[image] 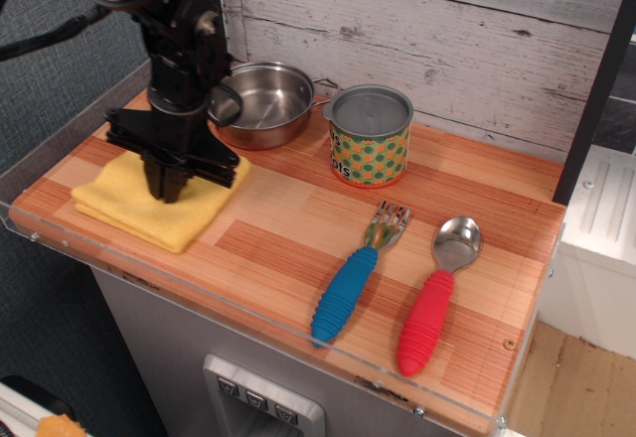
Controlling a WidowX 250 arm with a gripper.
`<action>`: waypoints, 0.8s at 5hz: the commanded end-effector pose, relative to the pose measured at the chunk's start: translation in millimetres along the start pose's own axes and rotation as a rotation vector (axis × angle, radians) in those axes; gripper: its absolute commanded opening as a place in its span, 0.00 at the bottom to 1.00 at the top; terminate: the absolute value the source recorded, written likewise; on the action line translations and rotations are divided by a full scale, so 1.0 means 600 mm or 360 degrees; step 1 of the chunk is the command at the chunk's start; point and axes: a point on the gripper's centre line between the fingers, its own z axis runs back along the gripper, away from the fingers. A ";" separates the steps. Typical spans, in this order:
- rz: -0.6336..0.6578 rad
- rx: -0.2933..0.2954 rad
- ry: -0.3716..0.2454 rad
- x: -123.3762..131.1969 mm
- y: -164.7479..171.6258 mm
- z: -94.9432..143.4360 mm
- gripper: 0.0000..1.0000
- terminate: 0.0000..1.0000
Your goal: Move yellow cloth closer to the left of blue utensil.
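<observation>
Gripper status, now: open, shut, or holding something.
Gripper: fingers close together, pressed down on the yellow cloth; it looks shut on the cloth, though the pinch itself is hidden.

A whitewashed plank wall (447, 40) backs the striped wooden counter (298, 228), beside grey carpet (50, 79).

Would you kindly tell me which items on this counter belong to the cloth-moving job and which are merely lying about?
Part of the job:
- yellow cloth, under the pincer
- blue utensil, the fork that the cloth should end up left of

Just lying about:
- steel pot
- patterned tin
- red-handled spoon
</observation>
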 end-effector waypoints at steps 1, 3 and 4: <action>0.0070 -0.0093 0.0050 -0.022 -0.057 0.013 0.00 0.00; -0.0011 -0.0051 0.0046 -0.050 -0.121 0.035 0.00 0.00; 0.0006 -0.0082 0.0033 -0.050 -0.130 0.041 0.00 0.00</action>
